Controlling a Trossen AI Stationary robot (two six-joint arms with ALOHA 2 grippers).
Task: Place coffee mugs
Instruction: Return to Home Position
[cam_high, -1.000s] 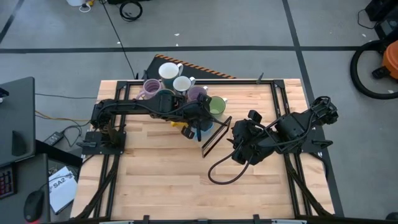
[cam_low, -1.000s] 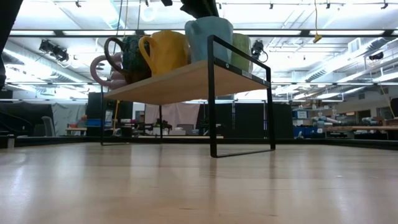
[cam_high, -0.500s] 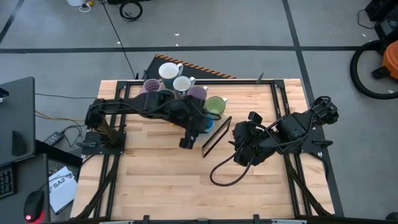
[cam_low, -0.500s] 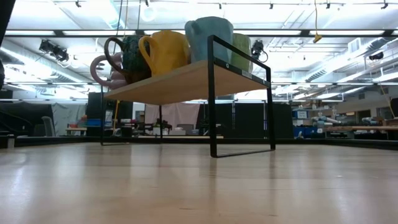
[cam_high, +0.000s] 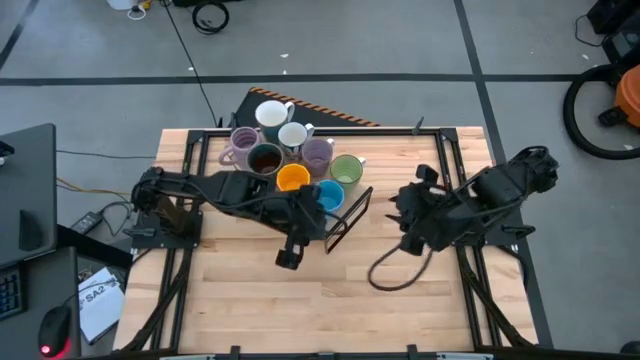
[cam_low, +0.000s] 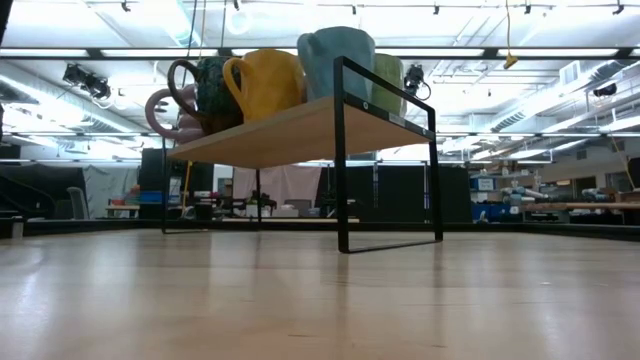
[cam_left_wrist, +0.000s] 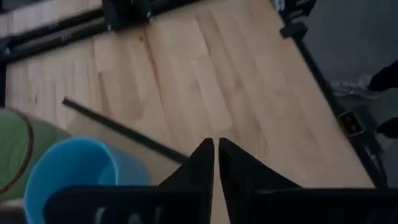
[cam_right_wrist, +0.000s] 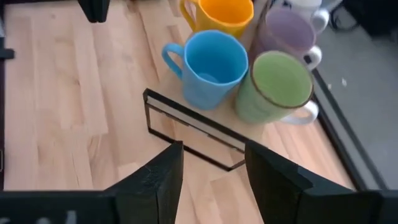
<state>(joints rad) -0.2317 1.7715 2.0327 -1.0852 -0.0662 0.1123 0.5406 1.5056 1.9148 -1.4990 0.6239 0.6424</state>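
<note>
Eight mugs stand on a wooden shelf with a black frame (cam_high: 348, 218) at the table's far middle. They are two white (cam_high: 271, 113), two lilac (cam_high: 243, 142), a dark brown (cam_high: 265, 159), an orange (cam_high: 293, 179), a green (cam_high: 346, 169) and a blue (cam_high: 329, 195). The blue mug (cam_right_wrist: 208, 59) and the green mug (cam_right_wrist: 275, 84) stand at the shelf's near right corner. My left gripper (cam_high: 289, 257) is shut and empty, near of the shelf; its shut fingertips also show in the left wrist view (cam_left_wrist: 216, 149). My right gripper (cam_right_wrist: 211, 155) is open and empty, to the right of the shelf (cam_high: 405, 208).
The shelf stands raised on thin black legs (cam_low: 343, 160), with open space under it. A black cable loop (cam_high: 398, 272) hangs over the table from my right arm. Bare wood lies along the table's near side (cam_high: 320, 310).
My left gripper has drawn away from the blue mug toward the table's near edge. The blue mug stays upright on the shelf. My right gripper has gone a little toward the table's right edge.
</note>
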